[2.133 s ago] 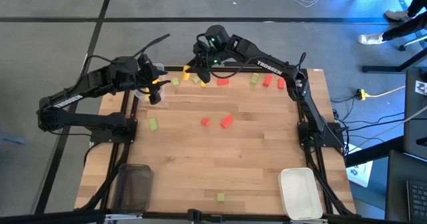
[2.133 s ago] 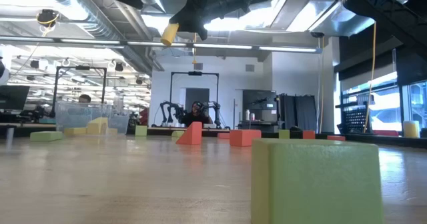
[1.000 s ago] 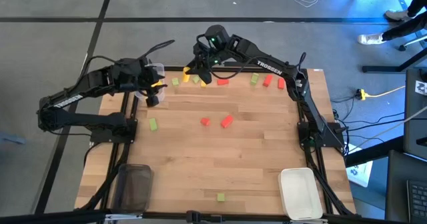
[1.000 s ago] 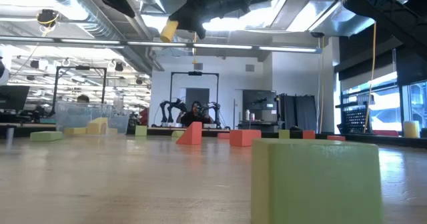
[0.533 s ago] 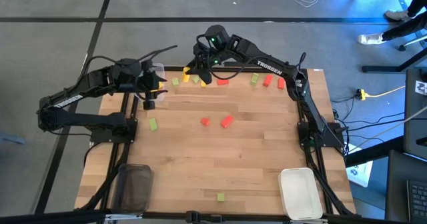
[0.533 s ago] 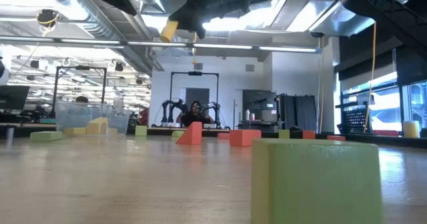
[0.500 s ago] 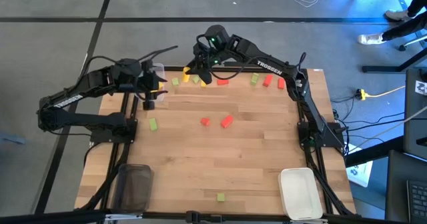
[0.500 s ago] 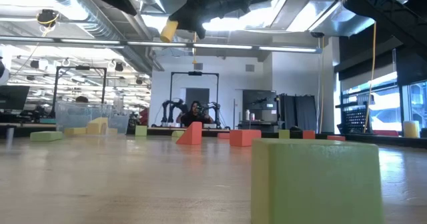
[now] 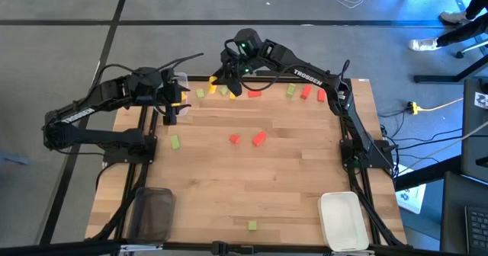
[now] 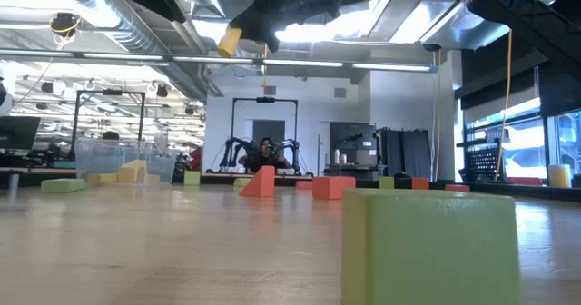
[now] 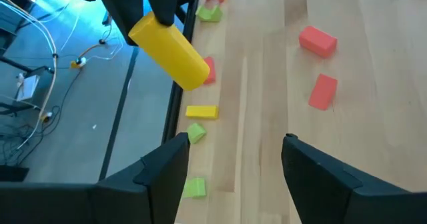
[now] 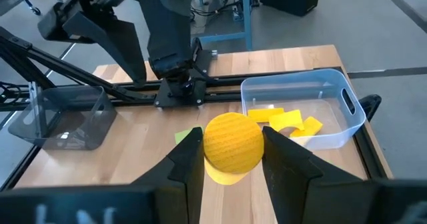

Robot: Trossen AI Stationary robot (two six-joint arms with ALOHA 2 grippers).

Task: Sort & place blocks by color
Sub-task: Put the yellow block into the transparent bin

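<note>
Right gripper (image 12: pixel 227 161): raised over the table's far edge, clamped on a yellow block (image 12: pixel 232 143).
Left gripper (image 11: pixel 233 164): fingers spread, empty, above the far left corner.
Clear tray (image 12: pixel 343 121): holds what look like yellow pieces (image 12: pixel 283 121).
Red blocks (image 9: pixel 258 139), green blocks (image 9: pixel 174 142): loose on the wooden table (image 9: pixel 305 172).

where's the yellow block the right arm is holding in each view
High view: yellow block at the right gripper, far edge of the table.
Low view: block hanging high, upper left of centre.
Left wrist view: block held above the table's edge.
Right wrist view: block end-on between the fingers.
Shared landmark: the clear tray with yellow pieces, seen in high and right wrist views.
</note>
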